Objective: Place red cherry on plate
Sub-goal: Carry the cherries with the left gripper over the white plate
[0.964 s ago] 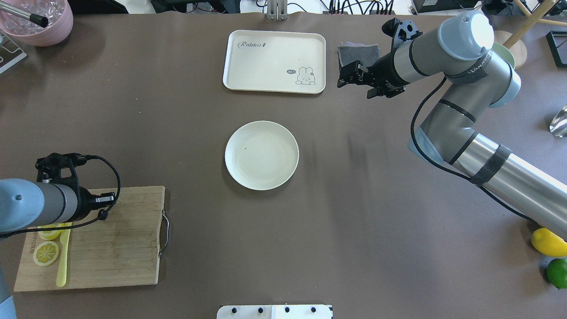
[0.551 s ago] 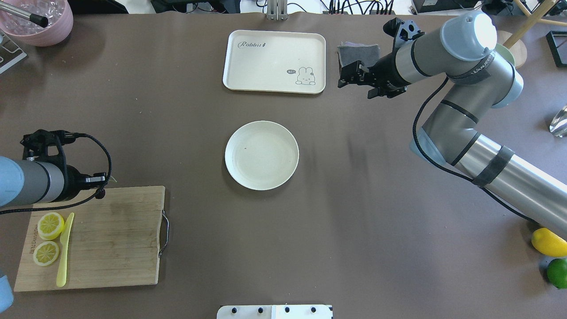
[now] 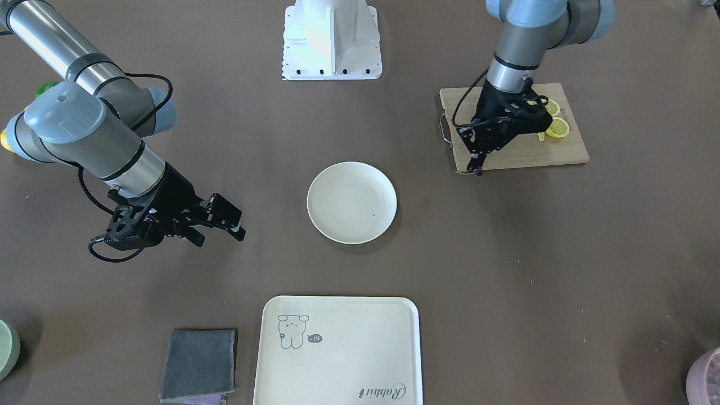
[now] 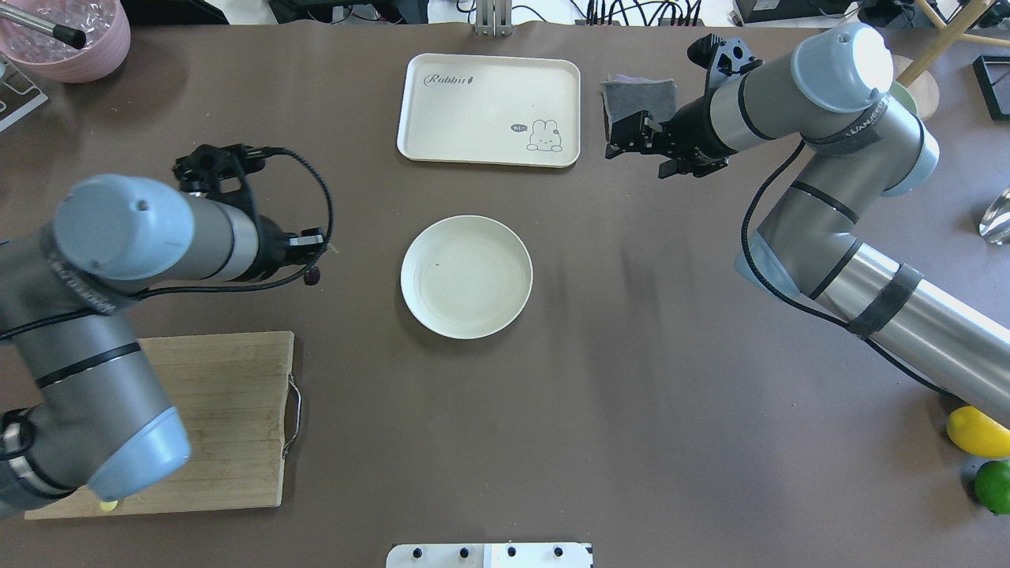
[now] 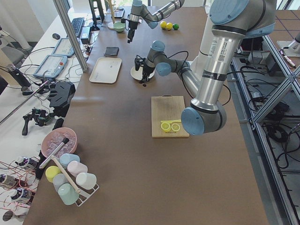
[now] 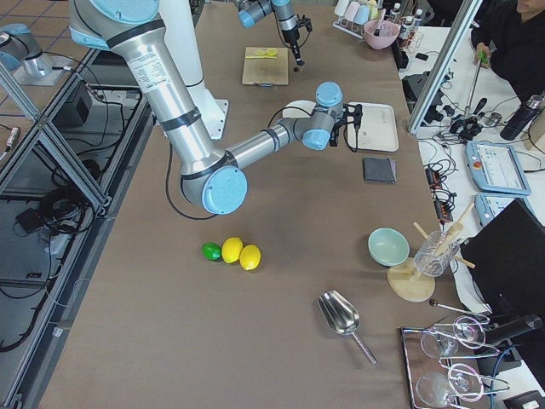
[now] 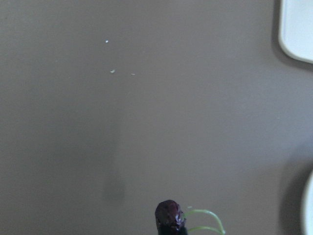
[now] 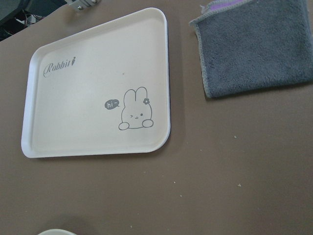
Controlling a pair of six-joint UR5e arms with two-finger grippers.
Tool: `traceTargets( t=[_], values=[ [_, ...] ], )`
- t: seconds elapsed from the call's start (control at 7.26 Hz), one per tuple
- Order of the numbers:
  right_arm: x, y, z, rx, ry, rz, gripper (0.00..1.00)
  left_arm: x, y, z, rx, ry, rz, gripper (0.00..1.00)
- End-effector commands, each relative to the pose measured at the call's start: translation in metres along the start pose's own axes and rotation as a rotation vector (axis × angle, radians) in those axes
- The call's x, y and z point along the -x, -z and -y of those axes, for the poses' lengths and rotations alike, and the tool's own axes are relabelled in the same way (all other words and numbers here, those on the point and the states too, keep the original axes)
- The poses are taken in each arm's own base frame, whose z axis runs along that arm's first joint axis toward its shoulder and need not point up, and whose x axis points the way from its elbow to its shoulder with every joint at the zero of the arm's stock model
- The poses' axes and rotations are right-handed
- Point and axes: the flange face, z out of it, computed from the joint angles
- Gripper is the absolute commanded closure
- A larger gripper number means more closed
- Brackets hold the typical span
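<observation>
Above the bare brown table (image 4: 671,394), between the wooden cutting board (image 4: 221,418) and the plate (image 4: 473,304): grips the red cherry (image 7: 169,214) in the left claw (image 4: 316,256), pinched shut on it. Holds it clear of the table and near the plate's rim, not over the plate. Shows, from the left wrist camera, one dark glossy fruit at the claw's tip, with the thin green stem curling off toward the plate's edge. Has two lemon slices (image 3: 558,128) and a pale yellow knife (image 5: 171,121) lying on the board, well apart from the claw. Holds the right claw (image 3: 221,236) spread open in the air, well apart from the plate, near the corner of the cream rabbit tray (image 4: 473,110) and the folded grey cloth (image 4: 641,95). Looks down from the right wrist camera on both tray and cloth, lying side by side without touching. Elsewhere on the table: two lemons (image 4: 977,432) and a lime (image 4: 993,484) together at one end, a pink bowl (image 4: 75,43) at the other.
</observation>
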Motion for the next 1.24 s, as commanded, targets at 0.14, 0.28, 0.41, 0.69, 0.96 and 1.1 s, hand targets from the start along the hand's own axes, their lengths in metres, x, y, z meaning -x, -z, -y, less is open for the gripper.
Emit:
traceTargets(
  t=[0.14, 0.28, 0.41, 0.69, 0.96, 1.1],
  values=[
    [0.0, -0.001, -0.001, 0.001, 0.0, -0.002, 0.0, -0.129, -0.039, -0.05, 0.041, 0.05, -0.011, 1.0],
    [-0.001, -0.002, -0.001, 0.001, -0.001, -0.003, 0.0, -0.139, -0.059, -0.088, 0.004, 0.01, 0.009, 1.0],
    [-0.001, -0.002, -0.002, 0.002, -0.001, -0.003, 0.0, -0.153, -0.07, -0.098, -0.01, 0.017, -0.009, 1.0],
    [-0.001, -0.002, -0.002, 0.002, -0.001, -0.003, 0.0, -0.165, -0.088, -0.098, -0.011, 0.015, -0.006, 1.0],
    [-0.001, -0.002, -0.002, 0.002, -0.001, -0.003, 0.0, -0.162, -0.089, -0.084, -0.027, 0.023, -0.002, 0.31],
    [-0.001, -0.002, -0.002, 0.004, -0.001, -0.002, 0.0, -0.16, -0.089, -0.077, -0.034, 0.028, 0.001, 0.03]
  ],
)
